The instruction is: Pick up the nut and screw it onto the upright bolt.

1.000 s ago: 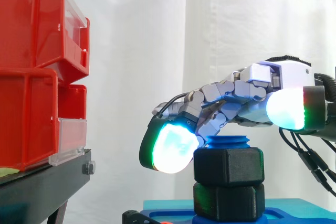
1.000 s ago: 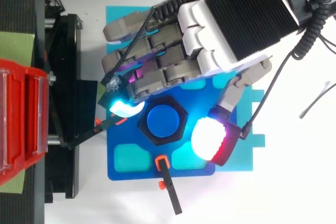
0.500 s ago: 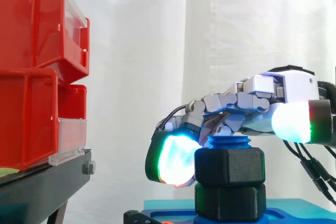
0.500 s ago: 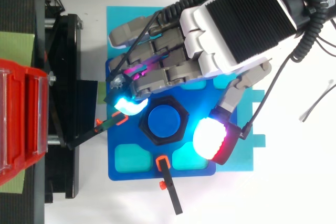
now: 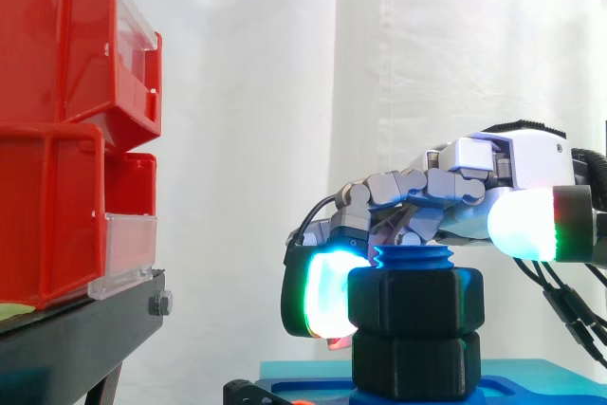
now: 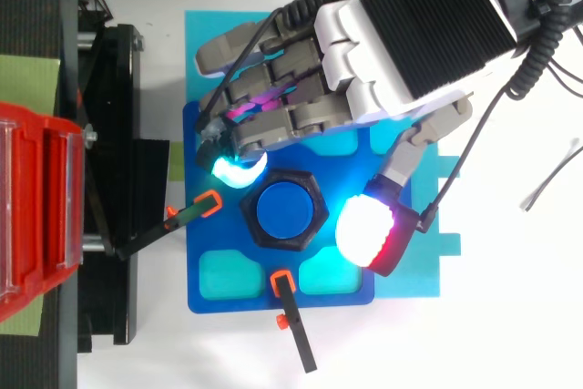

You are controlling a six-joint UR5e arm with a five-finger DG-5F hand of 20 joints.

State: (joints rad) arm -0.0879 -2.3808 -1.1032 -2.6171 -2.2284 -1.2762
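**Item 1.** We record a matt black hexagonal nut [image 5: 413, 301] seated on the upright blue threaded bolt [image 6: 284, 209]. From the side, only the bolt's topmost threads rise above the nut. Directly beneath it, touching, sits a second black hexagonal block [image 5: 413, 362] of like shape, resting on the royal-blue base plate [image 6: 223, 230].

**Item 2.** The robot's hand [image 6: 410, 43], white and grey with a black ribbed back, reaches over the plate.
- We note its fingers bent and held about half open.
- 1 cyan-glowing fingertip pad [image 5: 322, 291] lies against the nut's left face in the side view, and at its upper-left corner from above.
- The thumb's white-and-red glowing pad [image 6: 366, 232] stands on the nut's opposite side, just beside it from above. The side view puts it higher than the nut's top.
- We therefore list no grasp round the nut.

**Item 3.** 2 black levers with orange collars lie on the plate, 1 [image 6: 208, 204] left of the nut and 1 [image 6: 281, 281] below it in the top view.

**Item 4.** A pale turquoise sheet [image 6: 428, 271] lies under the plate.

**Item 5.** Stacked red plastic bins [image 5: 57, 120] sit on a black stand [image 5: 76, 329], well apart to the left, before a white curtain [image 5: 285, 92].
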